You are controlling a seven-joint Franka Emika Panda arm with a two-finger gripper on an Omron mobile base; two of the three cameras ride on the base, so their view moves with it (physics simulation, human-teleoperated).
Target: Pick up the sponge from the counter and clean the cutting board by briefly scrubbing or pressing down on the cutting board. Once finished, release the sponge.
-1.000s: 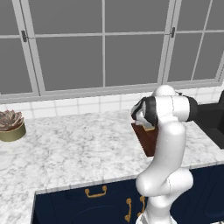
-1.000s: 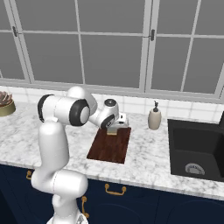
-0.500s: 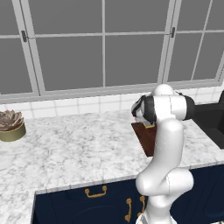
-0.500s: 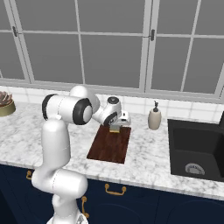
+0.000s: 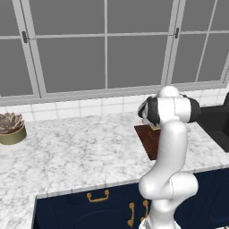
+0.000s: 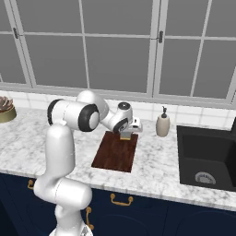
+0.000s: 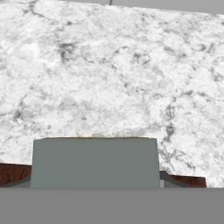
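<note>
The sponge (image 6: 125,136) sat at the far edge of the cutting board (image 6: 115,152), directly under the hand (image 6: 125,134), its yellow base just visible between the hand and the wood. In the hand view the sponge (image 7: 94,162) showed as a broad grey-green block low in the frame, with thin strips of the reddish-brown cutting board (image 7: 15,173) at either side and the marbled surface (image 7: 113,74) stretching beyond it. The fingertips themselves were hidden there, and in the right base view they were too small to make out, so whether the hand was clamped on the sponge or merely pressed against its top could not be told. From the left base view the arm's upper link covered most of the cutting board (image 5: 146,137), leaving its near left corner exposed, and the sponge (image 5: 155,128) appeared as a small yellowish sliver just beside the wrist. A soap dispenser (image 6: 162,125) stood on the surface (image 6: 152,170) to the right of the cutting board, between it and the black sink (image 6: 207,159). Well to the left of the cutting board, a potted succulent (image 5: 11,129) stood near the tiled wall.
</note>
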